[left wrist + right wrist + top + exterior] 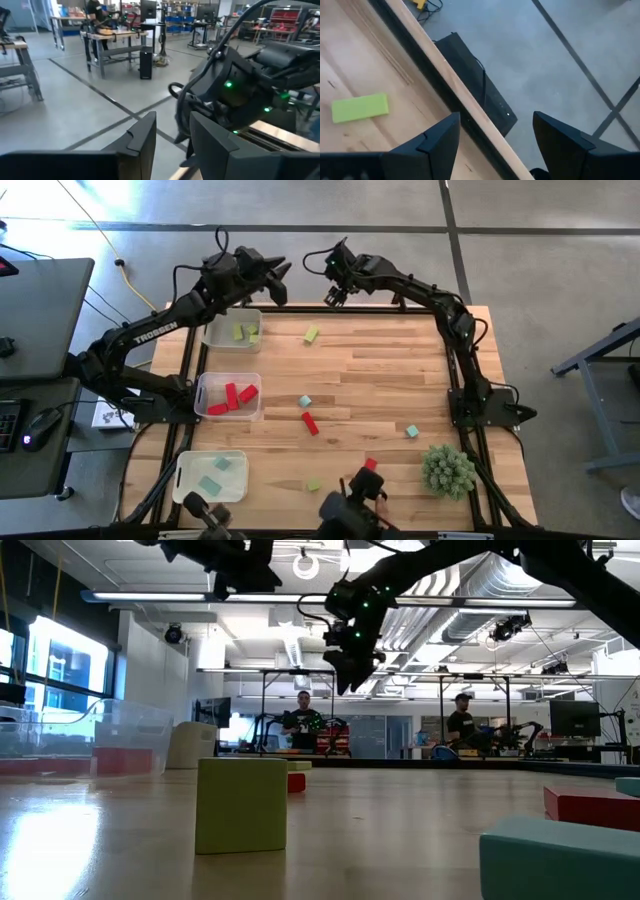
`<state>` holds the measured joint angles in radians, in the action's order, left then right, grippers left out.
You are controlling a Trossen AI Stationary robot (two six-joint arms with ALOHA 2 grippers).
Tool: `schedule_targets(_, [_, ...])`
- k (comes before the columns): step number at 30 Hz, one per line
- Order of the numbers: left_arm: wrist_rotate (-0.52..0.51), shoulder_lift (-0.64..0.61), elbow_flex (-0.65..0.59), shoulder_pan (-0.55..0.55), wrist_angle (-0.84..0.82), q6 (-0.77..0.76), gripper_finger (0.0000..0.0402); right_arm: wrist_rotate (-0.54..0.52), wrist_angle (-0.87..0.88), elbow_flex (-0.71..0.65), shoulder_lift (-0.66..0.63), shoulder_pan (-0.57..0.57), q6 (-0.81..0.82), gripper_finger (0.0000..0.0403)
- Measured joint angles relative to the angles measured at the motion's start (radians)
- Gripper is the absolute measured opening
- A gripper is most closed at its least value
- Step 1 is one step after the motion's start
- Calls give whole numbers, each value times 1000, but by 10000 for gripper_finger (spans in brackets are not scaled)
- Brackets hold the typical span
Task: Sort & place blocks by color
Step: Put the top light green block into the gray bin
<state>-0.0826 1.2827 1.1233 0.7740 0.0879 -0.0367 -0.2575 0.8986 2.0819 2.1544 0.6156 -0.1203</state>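
Three clear bins stand along the table's left side. The far one holds yellow-green blocks, the middle one red blocks, the near one teal blocks. Loose on the table lie a yellow-green bar, a teal cube, a red bar, a teal block, a red block and a yellow-green block. My left gripper hangs level above the table's far edge beside the far bin, narrowly open and empty. My right gripper is partly open and empty over the far edge, just beyond the yellow-green bar.
A spiky green plant ball sits at the near right corner. The two grippers hang close together at the far edge, and the right arm's wrist fills much of the left wrist view. People stand at benches in the room behind.
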Motion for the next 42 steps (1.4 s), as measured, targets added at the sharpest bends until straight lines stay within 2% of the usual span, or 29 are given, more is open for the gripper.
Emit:
schedule_targets(4, [-2,0,0,28,-1,30,124,49,2,0,0,15,15,239])
schedule_targets(8, [-3,0,0,72,-2,22,152,51,2,0,0,21,28,239])
schedule_targets(13, [-3,8,0,107,-7,-105,180,52,-1,0,-6,32,41,239])
schedule_targets(24, [82,197,0,73,-17,-188,177,52,12,164,-10,60,121,239])
schedule_targets(35, [81,347,0,19,-18,-97,177,51,64,254,-11,66,122,239])
schedule_targets(38, [81,363,46,16,-71,-67,177,51,88,254,-11,66,122,239])
schedule_targets(42, [80,392,169,18,-166,-16,177,51,100,254,-11,66,122,239])
